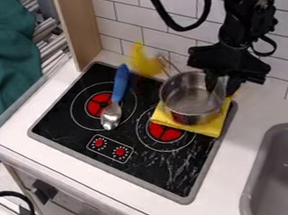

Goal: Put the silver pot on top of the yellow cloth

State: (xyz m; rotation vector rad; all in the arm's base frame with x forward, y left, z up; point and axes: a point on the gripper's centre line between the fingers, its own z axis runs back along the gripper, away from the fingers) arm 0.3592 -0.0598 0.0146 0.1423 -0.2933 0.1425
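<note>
The black gripper hangs at the right rim of the silver pot, overlapping that side of it. The silver pot is upright with its open top facing up, its thin handle pointing to the back left. Beneath the pot, the yellow cloth shows at the front and right, over the back right part of the stove. Whether the pot's base touches the cloth cannot be made out.
A spoon with a blue handle lies on the black stove top, left of the pot. Behind are a yellow object and the tiled wall. A grey sink is at right.
</note>
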